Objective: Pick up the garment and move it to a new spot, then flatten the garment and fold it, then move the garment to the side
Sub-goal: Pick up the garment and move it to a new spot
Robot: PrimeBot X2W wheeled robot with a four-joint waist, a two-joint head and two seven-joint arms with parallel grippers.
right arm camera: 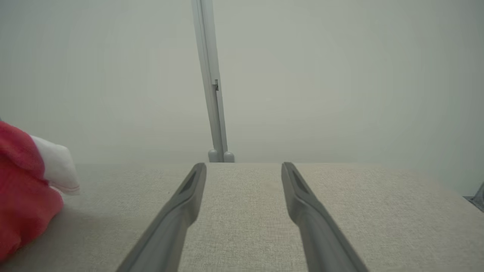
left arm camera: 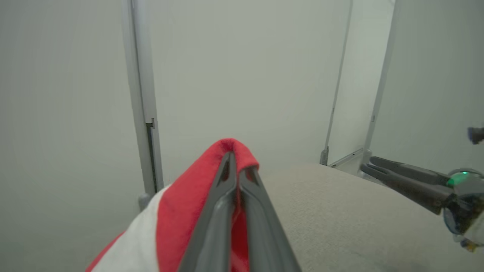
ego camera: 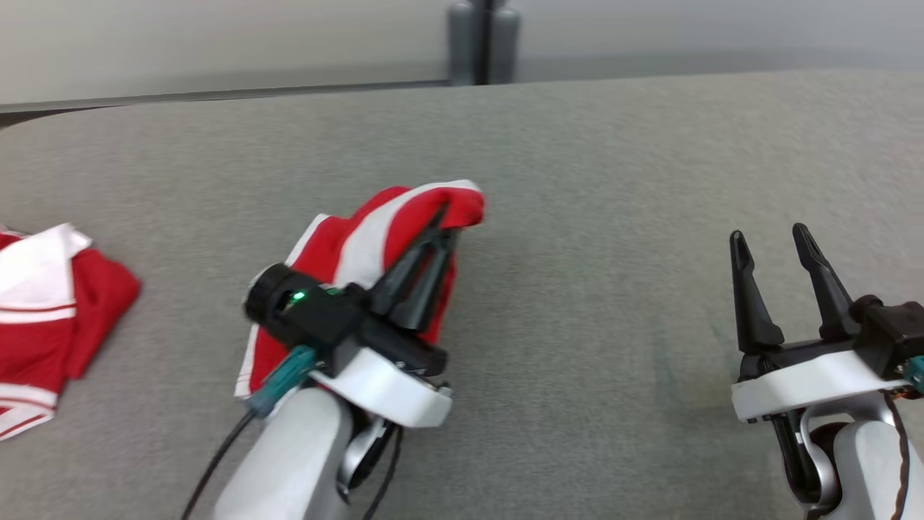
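our left gripper is pinched together on the garment, red cloth with a broad white stripe. in the head view its fingers point up and to the right. a fold of red fabric wraps over the tips, and the rest hangs back along and under the fingers toward the wrist. the lower edge reaches down to the grey table cover; we can't tell how much of it is off the surface. green light is lit on the black housing at that wrist.

well apart to that gripper's left, a second red-and-white cloth pile lies on the cover, cut by the frame edge. there's bare grey between it and the held piece; we can't tell if they're joined out of frame.

our right gripper sits well to the right of the left one, fingers spread wide over bare cover. the garment is off to its left, not touching.

beyond both sets of tips we see the table's far edge, then a grey upright post against a pale wall.
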